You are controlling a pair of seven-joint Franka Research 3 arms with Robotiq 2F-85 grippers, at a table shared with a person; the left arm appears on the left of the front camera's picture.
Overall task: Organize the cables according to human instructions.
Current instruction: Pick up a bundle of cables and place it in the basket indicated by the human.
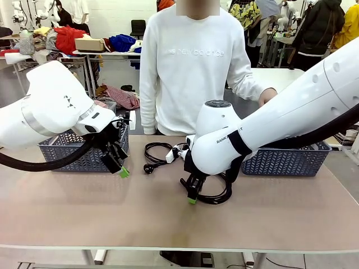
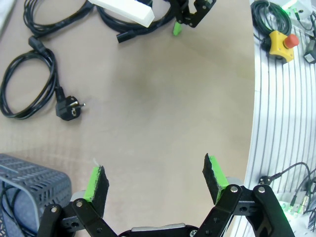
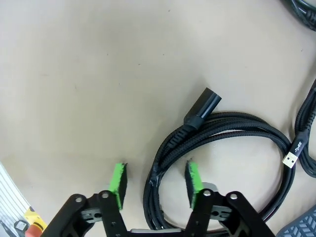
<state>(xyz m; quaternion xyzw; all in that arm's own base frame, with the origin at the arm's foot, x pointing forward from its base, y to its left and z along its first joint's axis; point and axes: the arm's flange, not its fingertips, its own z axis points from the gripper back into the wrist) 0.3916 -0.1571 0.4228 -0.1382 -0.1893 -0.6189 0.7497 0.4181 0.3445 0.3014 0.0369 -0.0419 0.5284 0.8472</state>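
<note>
From the front, a tan surface (image 1: 112, 218) runs across the frame, with a slatted blue-grey left basket (image 1: 61, 154) and a matching right basket (image 1: 289, 159) at its far edge. A person (image 1: 190, 73) in a white sweatshirt stands behind it. Farther back are tables heaped with clothes (image 1: 67, 36) and other people. The left hand (image 1: 119, 165) hangs just in front of the left basket, its fingers apart and holding nothing. A plug cable (image 1: 157, 150) lies coiled near the middle of the far edge, its plug end pointing toward the left hand but lying apart from it. The right hand (image 1: 193, 193) is down at the surface on the rim of a braided cable (image 1: 217, 197), whose loop lies under and beside it.

In the left wrist view, bare tan surface lies between the widely spread green pads (image 2: 96, 181) of the left hand (image 2: 155, 180). The plug cable (image 2: 22, 89) lies well ahead and off to one side. A ribbed metal edge (image 2: 276, 128) carries a yellow emergency stop button (image 2: 280, 45).

In the right wrist view, the right hand (image 3: 155, 183) straddles the near side of the braided cable (image 3: 222, 133). Its pads (image 3: 118, 185) stand apart with the bundled strands between them. The strands touch neither pad, and bare surface shows on both sides, so nothing is pinched yet. The cable's black connector (image 3: 202, 108) lies just ahead of the hand. Another cable's silver USB plug (image 3: 291, 158) lies on the loop's right-hand rim.
</note>
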